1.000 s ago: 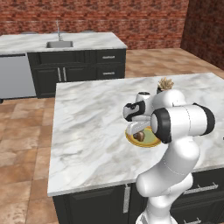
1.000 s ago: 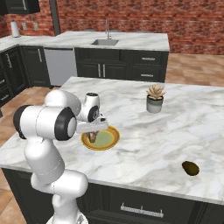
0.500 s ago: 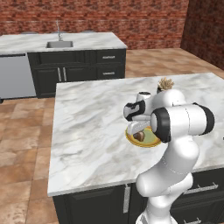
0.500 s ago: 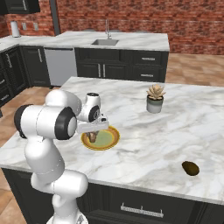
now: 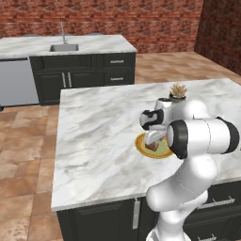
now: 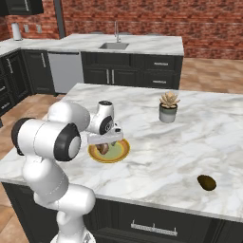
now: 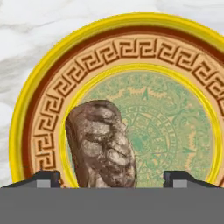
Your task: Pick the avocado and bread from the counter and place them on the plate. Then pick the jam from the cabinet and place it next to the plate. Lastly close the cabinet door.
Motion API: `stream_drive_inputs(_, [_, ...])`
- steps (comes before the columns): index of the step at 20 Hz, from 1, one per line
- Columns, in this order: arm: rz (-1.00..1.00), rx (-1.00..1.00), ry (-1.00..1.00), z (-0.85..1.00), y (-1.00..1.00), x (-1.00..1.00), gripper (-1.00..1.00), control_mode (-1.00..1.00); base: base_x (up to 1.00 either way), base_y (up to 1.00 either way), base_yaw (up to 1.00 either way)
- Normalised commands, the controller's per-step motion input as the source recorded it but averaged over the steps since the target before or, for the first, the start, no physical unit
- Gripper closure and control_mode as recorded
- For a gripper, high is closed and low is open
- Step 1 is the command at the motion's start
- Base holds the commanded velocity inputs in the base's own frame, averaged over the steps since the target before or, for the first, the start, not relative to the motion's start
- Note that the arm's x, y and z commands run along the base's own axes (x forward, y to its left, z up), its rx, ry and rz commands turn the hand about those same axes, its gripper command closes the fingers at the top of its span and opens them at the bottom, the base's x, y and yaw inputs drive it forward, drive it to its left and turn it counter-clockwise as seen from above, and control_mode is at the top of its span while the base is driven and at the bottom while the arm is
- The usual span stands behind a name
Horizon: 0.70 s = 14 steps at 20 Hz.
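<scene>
The tan-brown bread (image 7: 103,144) lies on the left part of the plate (image 7: 43,87), whose rim is yellow-orange and centre pale green. My gripper (image 7: 112,177) hangs just over it, open, its fingertips (image 7: 48,177) standing wide on either side of the bread without gripping it. From the base, the gripper (image 6: 105,142) sits low above the plate (image 6: 121,151) on the marble counter (image 6: 156,156). The dark avocado (image 6: 206,182) lies alone near the counter's front right edge. The jam is out of view. A dark wall cabinet corner (image 6: 21,5) shows at the far top left.
A grey pot with a spiky plant (image 6: 167,107) stands behind and to the right of the plate. A second counter with a sink (image 6: 114,45) runs along the brick wall. My own white arm (image 5: 197,136) blocks the counter's right side in the left base view.
The fingers have opened, leaving the bread lying on the plate. The arm has hardly moved.
</scene>
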Motion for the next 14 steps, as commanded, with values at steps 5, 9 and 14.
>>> stream_drive_inputs(5, [0.0, 0.0, -0.23, 0.42, -0.26, -0.53, -1.0, -1.0, 0.0, 0.0, 0.0])
stream_drive_inputs(9, [0.0, 0.02, -0.26, 0.9, -0.14, -0.76, -1.0, -1.0, 0.0, 0.0, 0.0])
stream_drive_inputs(14, [0.0, 0.0, -0.22, 1.0, -0.23, -0.84, -1.0, -1.0, 0.0, 0.0, 0.0])
